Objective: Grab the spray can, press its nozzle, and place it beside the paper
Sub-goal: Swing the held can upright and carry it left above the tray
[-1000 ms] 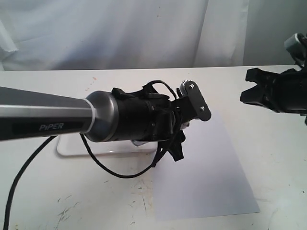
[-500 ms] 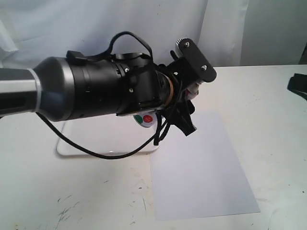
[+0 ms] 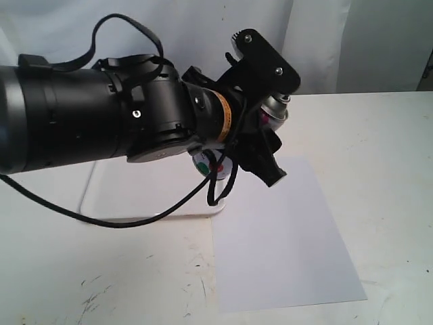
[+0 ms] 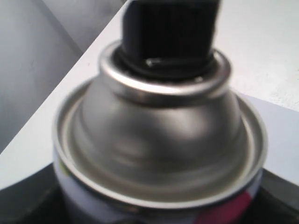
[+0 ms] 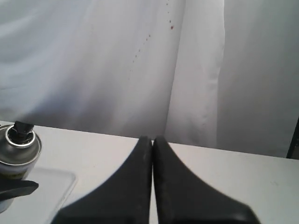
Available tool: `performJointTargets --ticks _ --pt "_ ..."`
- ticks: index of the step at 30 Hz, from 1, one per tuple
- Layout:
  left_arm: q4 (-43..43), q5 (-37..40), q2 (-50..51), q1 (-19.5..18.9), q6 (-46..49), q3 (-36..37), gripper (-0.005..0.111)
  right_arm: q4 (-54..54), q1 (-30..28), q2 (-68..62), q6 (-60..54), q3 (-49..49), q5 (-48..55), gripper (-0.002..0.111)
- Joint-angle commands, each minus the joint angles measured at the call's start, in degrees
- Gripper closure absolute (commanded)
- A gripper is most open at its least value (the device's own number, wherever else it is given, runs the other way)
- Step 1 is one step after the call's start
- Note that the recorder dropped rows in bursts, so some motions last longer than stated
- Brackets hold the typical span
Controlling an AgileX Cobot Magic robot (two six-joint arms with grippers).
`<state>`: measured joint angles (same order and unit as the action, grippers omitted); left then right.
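Spray can (image 3: pixel 274 108) clamped in left gripper (image 3: pixel 262 125), red, green dots, black nozzle (image 4: pixel 170 28)

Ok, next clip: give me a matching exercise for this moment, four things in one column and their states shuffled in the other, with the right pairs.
Things:
1. spray can
2. nozzle
3. paper
4. right pincer

States:
a. lying flat on the table
b. shut, holding nothing
c. black, sitting on top of the silver dome
d. gripped and held up off the table, tilted

Pairs: 1-d, 2-c, 3-a, 4-b
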<state>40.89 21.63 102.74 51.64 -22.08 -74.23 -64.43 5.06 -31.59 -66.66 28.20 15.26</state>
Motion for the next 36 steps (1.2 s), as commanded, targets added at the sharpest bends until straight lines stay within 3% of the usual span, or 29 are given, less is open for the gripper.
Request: performJointTargets --ticks 1,8,13,20,28,36 --pt "-0.16 -3.81 -3.51 0.32 -2.31 1.84 0.107 11.05 -0.5 4.26 13.85 -0.35 0.2 0.108" --pt "-2.13 -5.37 -6.63 0.32 -3.42 2.91 0.107 25.98 -0.5 11.75 31.39 -0.35 -2.07 0.108" --pt "-3.0 -6.65 -7.79 0.32 -3.42 2.91 0.107 27.61 -0.5 17.17 31.97 -1.77 -0.64 0.108" --pt "-3.51 -7.16 -8.61 0.32 -3.55 2.91 0.107 24.94 -0.5 24.17 32.65 -11.16 -0.1 0.108" --pt "-5.63 -9.88 -10.3 0.32 -3.25 2.91 0.107 25.05 -0.5 24.91 32.65 -18.55 -0.3 0.108" --pt "-5.63 -10.0 -10.78 0.32 -3.25 2.91 0.107 25.58 -0.5 24.91 29.82 -22.05 -9.62 0.108"
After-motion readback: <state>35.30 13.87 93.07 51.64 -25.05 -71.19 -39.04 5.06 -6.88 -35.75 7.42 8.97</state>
